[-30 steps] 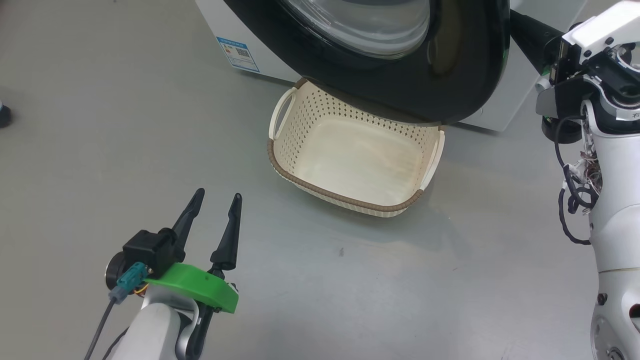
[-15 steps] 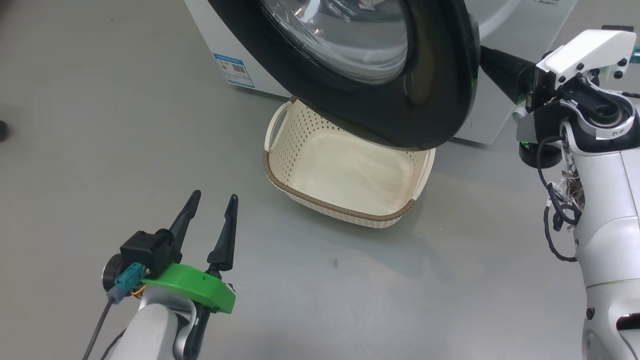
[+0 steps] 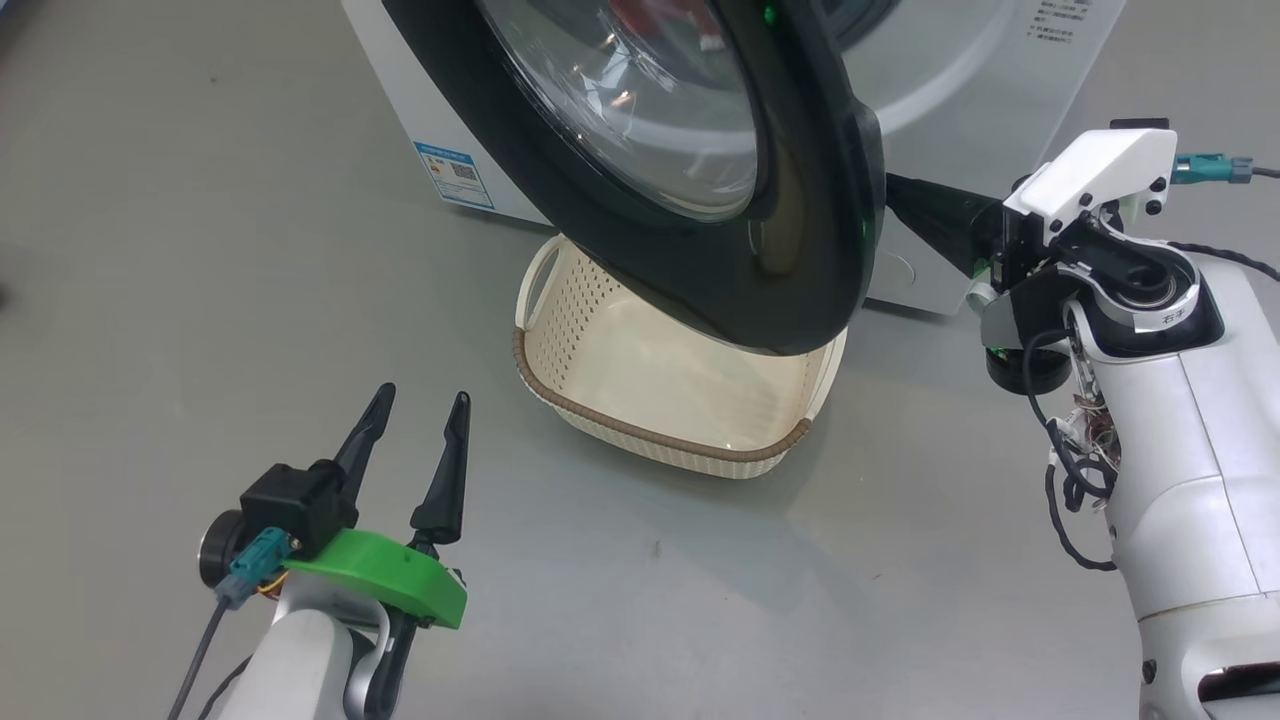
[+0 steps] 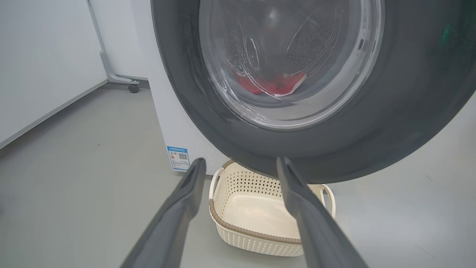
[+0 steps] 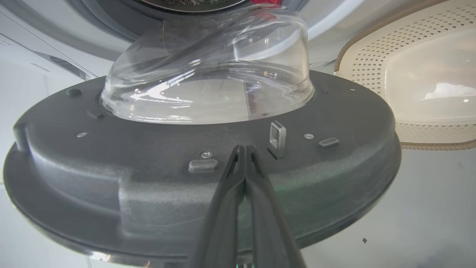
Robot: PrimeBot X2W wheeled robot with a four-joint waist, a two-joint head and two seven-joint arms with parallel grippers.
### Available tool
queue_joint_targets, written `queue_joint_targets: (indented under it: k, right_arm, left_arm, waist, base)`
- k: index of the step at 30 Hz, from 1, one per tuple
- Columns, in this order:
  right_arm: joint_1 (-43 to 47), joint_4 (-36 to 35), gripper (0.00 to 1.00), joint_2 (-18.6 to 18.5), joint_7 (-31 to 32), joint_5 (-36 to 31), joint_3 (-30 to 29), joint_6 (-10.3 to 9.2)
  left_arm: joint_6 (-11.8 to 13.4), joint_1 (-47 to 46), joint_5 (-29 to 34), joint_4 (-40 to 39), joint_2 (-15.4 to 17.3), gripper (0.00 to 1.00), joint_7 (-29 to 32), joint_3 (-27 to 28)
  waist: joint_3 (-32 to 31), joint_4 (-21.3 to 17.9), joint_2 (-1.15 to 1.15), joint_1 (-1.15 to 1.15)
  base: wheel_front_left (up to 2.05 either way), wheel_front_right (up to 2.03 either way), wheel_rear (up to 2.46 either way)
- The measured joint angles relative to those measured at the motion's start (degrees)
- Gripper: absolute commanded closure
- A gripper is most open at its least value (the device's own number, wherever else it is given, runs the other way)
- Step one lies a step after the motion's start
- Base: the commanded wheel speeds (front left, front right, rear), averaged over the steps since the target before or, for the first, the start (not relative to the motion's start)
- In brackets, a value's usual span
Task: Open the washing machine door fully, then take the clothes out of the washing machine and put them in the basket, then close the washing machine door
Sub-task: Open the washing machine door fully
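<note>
Washing machine door (image 3: 790, 270) is swung partway out, not fully open. The domed glass faces back toward the drum, and the black rim hangs over the far side of the basket (image 3: 640, 432).

Right claw (image 5: 244, 150) is closed with nothing between the fingers. Its tips sit on the door's inner face just beside the metal latch hook (image 5: 278, 138). Likely reason: two fingers pressed together make one stiff poker for shoving the door outward from behind, so no grip is needed. Contact looks real in the right wrist view, but I can't be fully sure.

Clothes (image 4: 273, 83) are low in the drum, red with white trim, seen through the glass. Nothing has been taken out yet.

Basket sits empty on the floor (image 3: 200, 250), right in front of the washing machine (image 3: 960, 90) under the opening, probably so clothes drop a short way. The door sweeps above its rim; whether it clears or grazes I can't tell.

Left claw (image 3: 423, 394) is spread wide and holds nothing. It hovers low, well apart from the basket and pointing toward the door. My guess is it's parked out of the door's swing, ready to reach in once the opening is free.

Blue sticker (image 3: 455, 175) is on the machine's front, left of the door.

Stage: step one, the door-opening push, is unfinished.
</note>
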Motion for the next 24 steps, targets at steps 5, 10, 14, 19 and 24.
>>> queue_joint_targets:
  k: [5, 10, 14, 19, 24]
  right_arm:
    - [1.02, -0.71, 1.0, 0.21, 1.09, 0.89, 0.74, 0.0]
    - [2.25, -1.81, 1.0, 0.53, 1.93, 1.62, 1.9, 0.0]
    - [3.01, -2.89, 1.0, 0.8, 2.69, 2.45, 2.75, 0.0]
    - [3.81, -4.36, 1.0, 0.94, 3.37, 2.94, 4.13, 0.0]
    - [4.75, -5.76, 1.0, 1.01, 4.16, 3.54, 5.72, -0.01]
  left_arm:
    - [0.0, 0.01, 0.03, 0.0, 0.0, 0.0, -0.01, 0.02]
    - [0.0, 0.12, 0.03, 0.01, 0.0, 0.0, -0.01, 0.15]
    - [0.0, 0.23, 0.03, 0.0, 0.0, 0.0, 0.0, 0.16]
    - [0.0, 0.63, 0.04, 0.0, 0.0, 0.0, 0.0, 0.18]
    - [0.0, 0.91, 0.07, 0.0, 0.01, 0.0, 0.0, 0.19]
  waist:
    - [-0.42, -0.21, 0.0, 0.0]
    - [-0.9, -0.32, 0.0, 0.0]
    - [-1.21, -0.32, 0.0, 0.0]
    - [-1.44, -0.19, 0.0, 0.0]
    - [-1.59, -0.04, 0.0, 0.0]
  base:
    - [0.0, 0.0, 0.0]
    - [0.0, 0.0, 0.0]
    - [0.0, 0.0, 0.0]
    - [0.0, 0.0, 0.0]
    - [0.0, 0.0, 0.0]
